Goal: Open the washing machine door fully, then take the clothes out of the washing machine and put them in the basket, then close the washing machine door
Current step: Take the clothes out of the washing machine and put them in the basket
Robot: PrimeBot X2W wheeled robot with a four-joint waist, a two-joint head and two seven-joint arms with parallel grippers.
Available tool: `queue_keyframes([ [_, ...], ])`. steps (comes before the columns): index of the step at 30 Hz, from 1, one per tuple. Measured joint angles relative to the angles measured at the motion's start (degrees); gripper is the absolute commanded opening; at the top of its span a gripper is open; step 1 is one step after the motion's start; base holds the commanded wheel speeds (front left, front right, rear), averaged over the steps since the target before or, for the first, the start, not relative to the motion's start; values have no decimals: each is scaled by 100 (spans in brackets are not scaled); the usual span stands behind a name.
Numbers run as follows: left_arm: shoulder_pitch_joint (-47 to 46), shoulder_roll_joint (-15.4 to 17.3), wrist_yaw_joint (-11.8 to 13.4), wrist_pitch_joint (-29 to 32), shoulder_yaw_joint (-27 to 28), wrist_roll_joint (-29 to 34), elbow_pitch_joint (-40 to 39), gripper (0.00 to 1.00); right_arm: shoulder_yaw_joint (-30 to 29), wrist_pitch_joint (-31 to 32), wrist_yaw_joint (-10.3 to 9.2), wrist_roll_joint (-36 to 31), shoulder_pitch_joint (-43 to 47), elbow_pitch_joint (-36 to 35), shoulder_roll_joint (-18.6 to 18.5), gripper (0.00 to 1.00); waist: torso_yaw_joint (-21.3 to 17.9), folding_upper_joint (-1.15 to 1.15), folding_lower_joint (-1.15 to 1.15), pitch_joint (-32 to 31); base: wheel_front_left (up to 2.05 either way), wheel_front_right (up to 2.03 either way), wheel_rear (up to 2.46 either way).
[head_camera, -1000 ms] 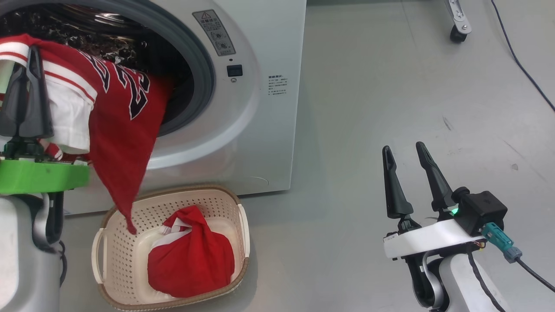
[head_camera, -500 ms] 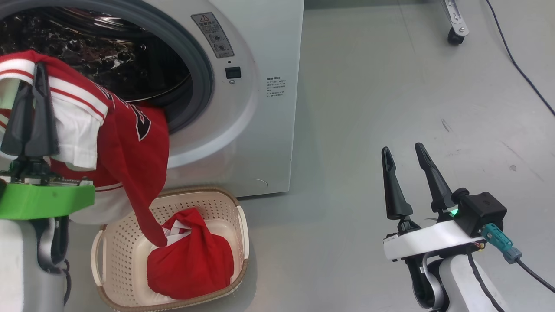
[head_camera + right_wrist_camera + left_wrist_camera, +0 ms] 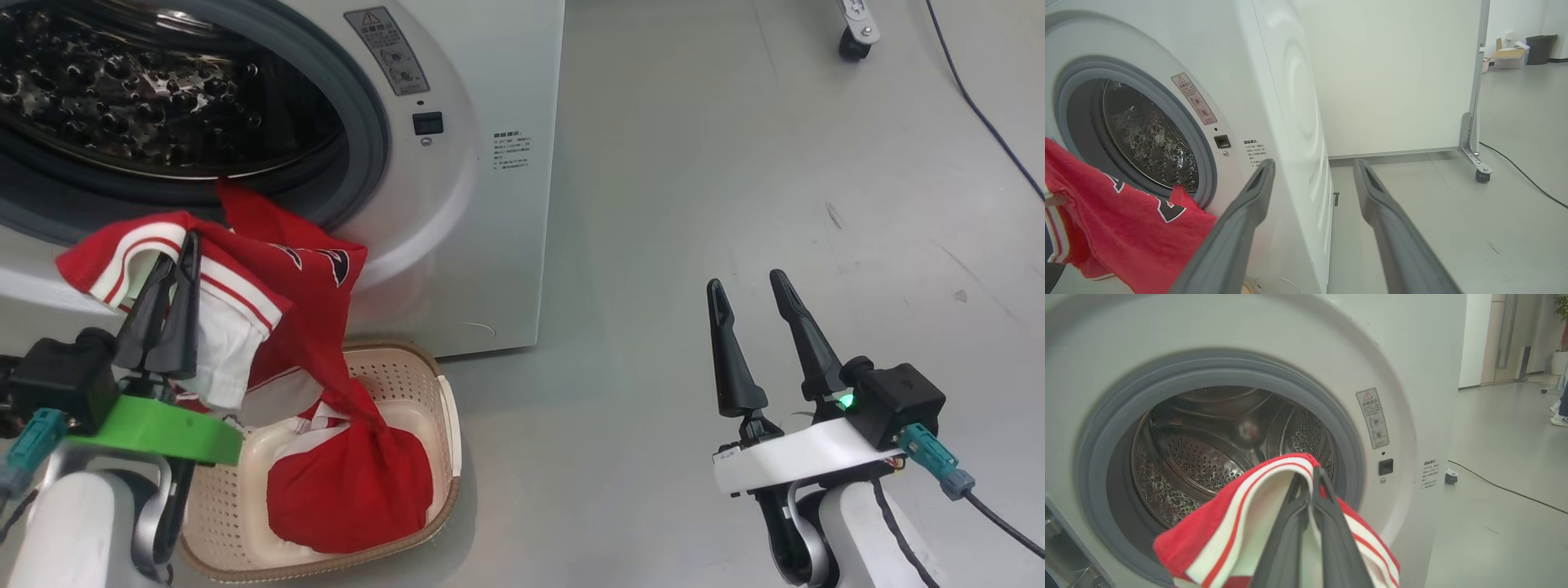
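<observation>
Left hand (image 3: 181, 253): clamped shut on the striped edge of the red jersey (image 3: 306, 273), near left, above the basket (image 3: 447, 412).
Change: the jersey has dropped out of the drum (image 3: 122, 90); its tail now lies on the red bundle (image 3: 351, 490) in the basket.
Right hand (image 3: 745, 280): fingers spread wide, holding nothing, near right over the floor (image 3: 735, 163).
Washing machine (image 3: 498, 82): far left; the drum looks emptied.
Meaning: likely let go next, then close the washing machine.

On the washing machine (image 3: 506, 245) front: a grey warning label (image 3: 385, 51) bearing a red triangle sign; right of it a small print block (image 3: 512, 151), apparently Chinese, illegible. Navy numerals on the jersey (image 3: 306, 286) folded, unreadable.
</observation>
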Motion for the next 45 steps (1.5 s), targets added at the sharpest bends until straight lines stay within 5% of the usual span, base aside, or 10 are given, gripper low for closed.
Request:
queue_keyframes([
  [23,226,266,-4,396,-19,1,1403,0,237,0,-22,12,-203,-236,0,100,-680,0,0,874,0,0,0],
  [45,-526,361,-9,646,111,-194,2765,0,169,0,-265,-63,-444,-453,3,100,-1017,0,0,1758,0,0,0],
])
